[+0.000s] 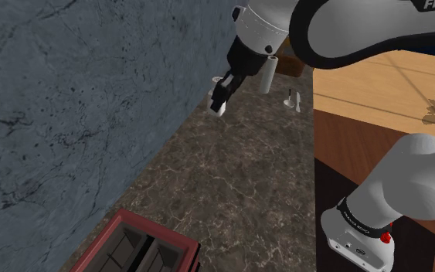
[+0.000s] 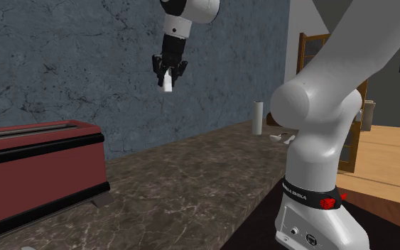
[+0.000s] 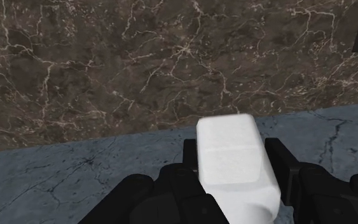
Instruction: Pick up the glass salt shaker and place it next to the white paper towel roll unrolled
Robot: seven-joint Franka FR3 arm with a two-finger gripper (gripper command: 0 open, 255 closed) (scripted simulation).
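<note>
White salt shaker (image 3: 234, 172); black gripper (image 3: 233, 153); dark brown countertop (image 3: 139, 63), pale veins; mottled blue-grey wall (image 1: 69, 100); red toaster (image 1: 138, 247) at the shoulder view's seven o'clock.

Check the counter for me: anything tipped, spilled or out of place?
Nothing stands out. The gripper is shut on the white salt shaker, held clear above the counter. The paper towel roll stands upright farther along it, and the red toaster sits level by the wall.

Light is soft and even, leaving the dark marble counter (image 1: 231, 193) and blue-grey wall (image 1: 69, 116) dim. The wooden floor (image 1: 378, 89) is brighter and carries a ragged shadow near the shoulder view's right edge. The white shaker (image 3: 234, 162) shows brightest in the wrist view
</note>
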